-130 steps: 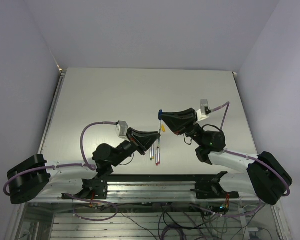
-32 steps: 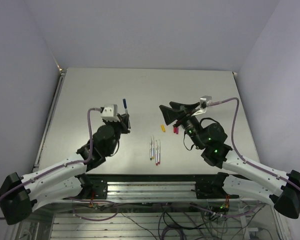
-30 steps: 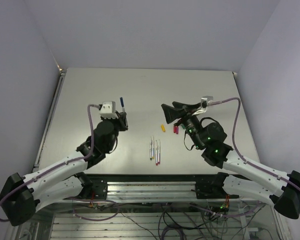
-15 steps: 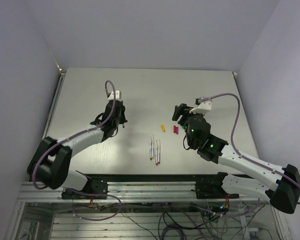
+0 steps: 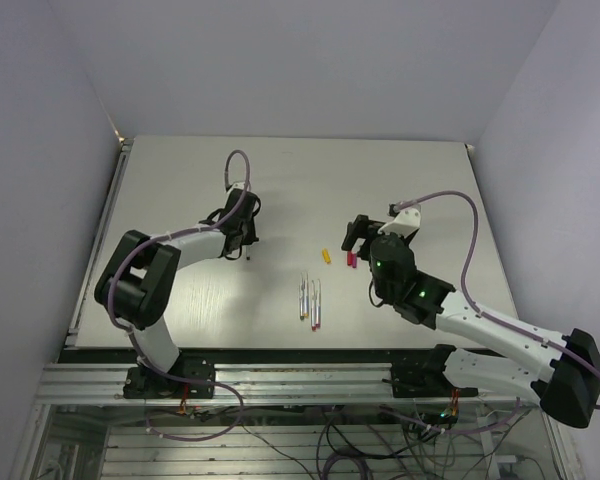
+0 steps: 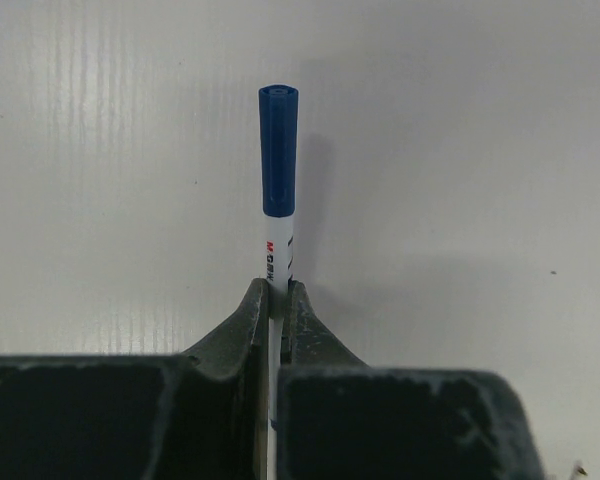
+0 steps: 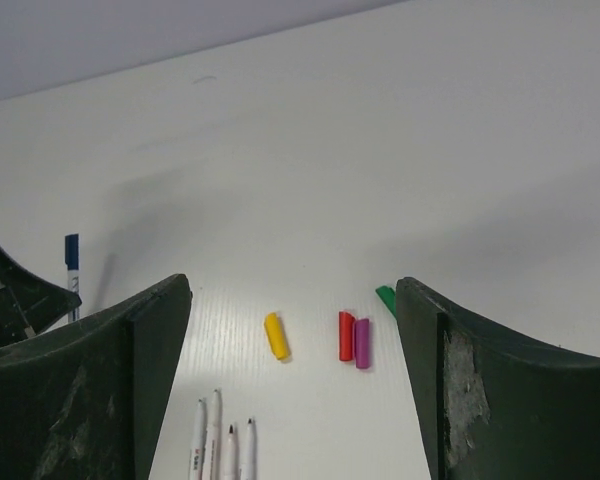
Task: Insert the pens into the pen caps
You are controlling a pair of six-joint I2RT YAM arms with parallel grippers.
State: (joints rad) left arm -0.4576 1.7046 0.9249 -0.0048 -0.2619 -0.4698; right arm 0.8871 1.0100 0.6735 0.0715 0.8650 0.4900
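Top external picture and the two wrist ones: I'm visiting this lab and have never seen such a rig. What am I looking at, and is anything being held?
Two robot arms are bolted at the near edge of a table. The top external picture looks down from above and behind them. Each wrist picture comes from a camera on one arm, looking along its own two fingers.

The left gripper is shut on a pen that wears a blue cap. The right gripper is open and holds nothing.

In front of it on the table lie four uncapped pens side by side. Beyond them are a yellow cap, a red cap and a magenta cap next to each other, and a green cap partly hidden behind a finger.
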